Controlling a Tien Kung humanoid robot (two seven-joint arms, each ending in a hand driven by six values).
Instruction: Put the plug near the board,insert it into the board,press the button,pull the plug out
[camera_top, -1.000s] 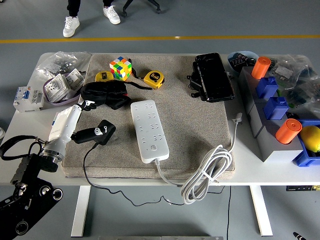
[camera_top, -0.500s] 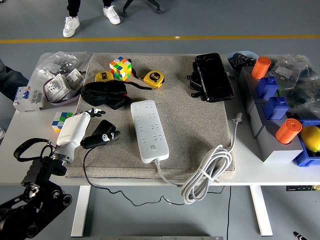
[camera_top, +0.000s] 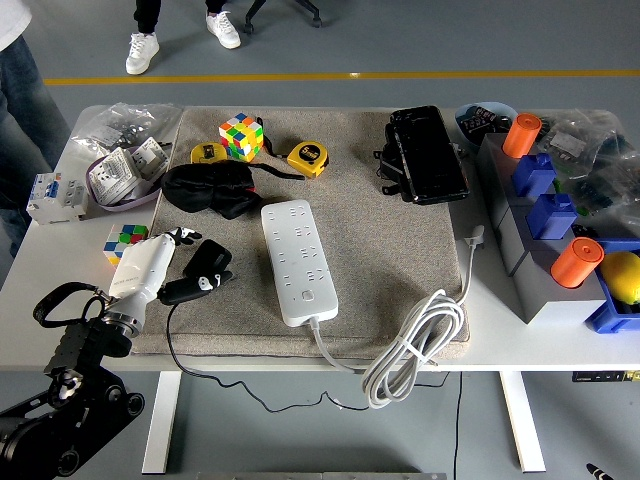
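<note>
The black plug (camera_top: 203, 270) with its thin black cord (camera_top: 180, 350) sits tilted at the left edge of the grey mat (camera_top: 390, 250). My left hand (camera_top: 178, 262), on a white-covered forearm, is open at the plug's left end. The white power board (camera_top: 296, 258) lies lengthwise on the mat a short gap to the right of the plug. Its button (camera_top: 308, 294) is near the front end. The board's white cable (camera_top: 412, 345) coils over the table's front edge. My right arm is out of sight.
A black pouch (camera_top: 208, 188), a colour cube (camera_top: 241, 136) and two yellow tape measures (camera_top: 307, 156) lie behind the plug. A small cube (camera_top: 124, 241) sits left of my hand. A black case (camera_top: 426, 155) and grey bins (camera_top: 530, 250) stand at the right. A person's leg (camera_top: 25, 90) is at the far left.
My left hand has come down a little by the plug, which is still on the mat. A person has stepped in at the left edge.
</note>
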